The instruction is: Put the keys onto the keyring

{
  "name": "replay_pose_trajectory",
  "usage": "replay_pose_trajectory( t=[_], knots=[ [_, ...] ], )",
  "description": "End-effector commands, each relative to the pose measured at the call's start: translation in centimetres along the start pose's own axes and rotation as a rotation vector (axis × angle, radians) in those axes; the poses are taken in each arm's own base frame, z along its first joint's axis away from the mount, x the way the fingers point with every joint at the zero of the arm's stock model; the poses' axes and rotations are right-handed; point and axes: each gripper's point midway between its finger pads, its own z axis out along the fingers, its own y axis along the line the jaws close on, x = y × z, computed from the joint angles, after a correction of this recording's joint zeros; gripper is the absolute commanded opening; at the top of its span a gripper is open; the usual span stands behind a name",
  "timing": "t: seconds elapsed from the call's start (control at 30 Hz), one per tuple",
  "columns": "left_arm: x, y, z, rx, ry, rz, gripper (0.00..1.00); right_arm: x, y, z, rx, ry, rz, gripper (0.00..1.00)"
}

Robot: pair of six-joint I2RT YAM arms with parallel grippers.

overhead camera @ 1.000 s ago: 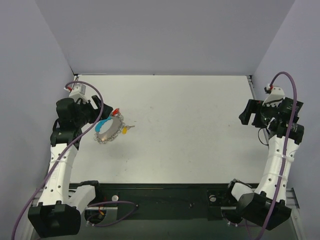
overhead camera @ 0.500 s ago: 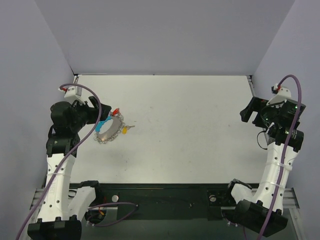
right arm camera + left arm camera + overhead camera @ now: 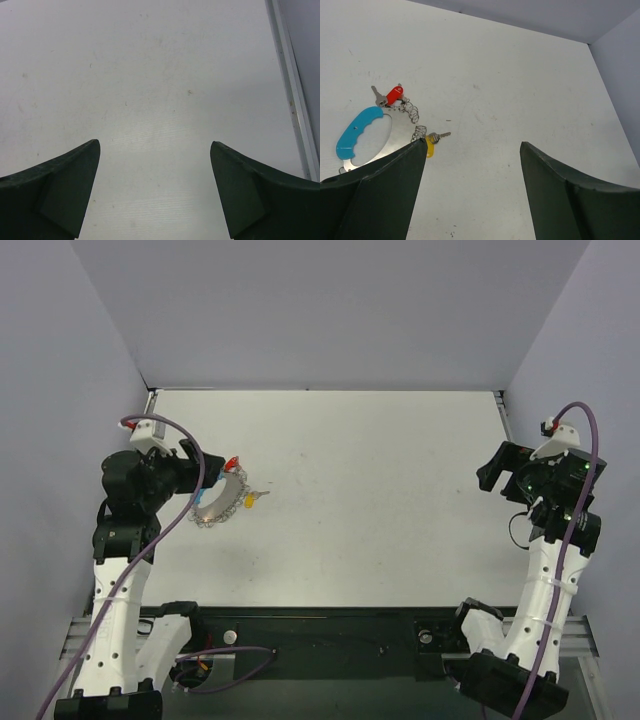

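One keyring (image 3: 359, 131), with a blue segment and a silvery coil, lies near the left edge of the tabletop (image 3: 530, 70). Two keys show: a red key (image 3: 394, 94) and a yellow key (image 3: 429, 146), both at the coil. Left gripper (image 3: 472, 145): fingers wide apart, nothing held. The keyring lies left of its gap, partly behind one finger. Right gripper (image 3: 154, 144): fingers apart, nothing held, near the right edge and well apart from the keyring.
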Motion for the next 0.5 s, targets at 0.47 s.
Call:
replay_pose_trajectory(
  t=[0.47],
  knots=[
    [0.0,-1.2,0.6,0.072,-0.025,0.042,0.85,-0.6,0.2,-2.0,0.042,-0.085,-0.002,0.87]
  ],
)
